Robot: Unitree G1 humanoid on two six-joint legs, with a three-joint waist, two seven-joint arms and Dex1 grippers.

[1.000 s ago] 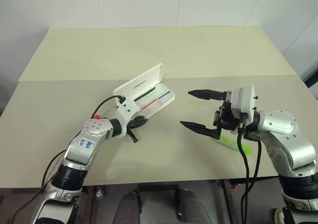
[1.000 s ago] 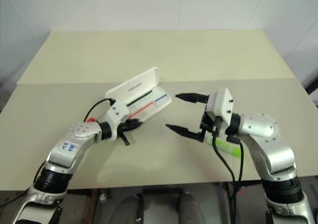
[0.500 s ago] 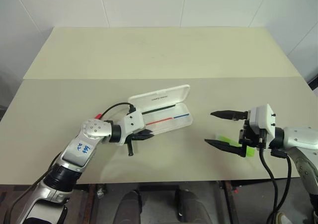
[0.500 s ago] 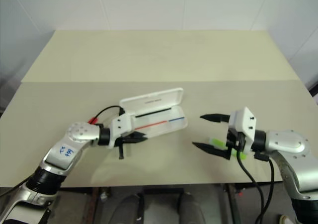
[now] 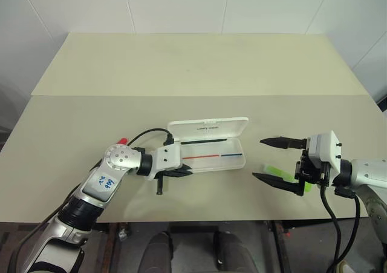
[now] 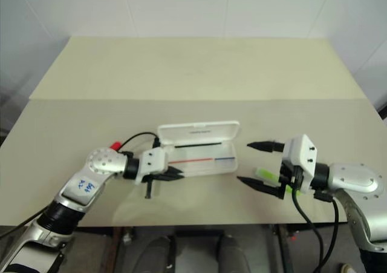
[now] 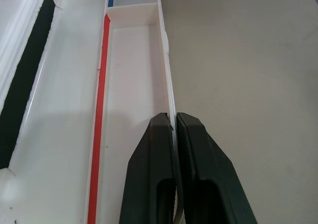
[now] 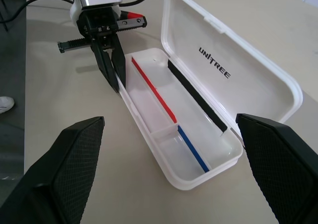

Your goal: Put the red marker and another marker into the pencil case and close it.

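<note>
My left gripper (image 7: pixel 174 129) was pinching the front wall of the open pencil case (image 5: pixel 208 149) near the middle of the surface (image 5: pixel 193 67). My right gripper (image 5: pixel 275 161) was spread wide above the green highlighter (image 5: pixel 279 173) near the front right corner. The case held no marker; loading and closing remained.

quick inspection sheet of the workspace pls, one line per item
surface: beige table, seam across the middle
job's things: pencil case open, no markers inside; green marker on the table beside the right pincer; red marker not made out
clutter: nothing seen
grippers: left pincer shut on the case's front wall; right pincer open, holding nothing
cables: black cable at the left wrist; black cable under the right arm
surroundings: white tiled wall
</note>
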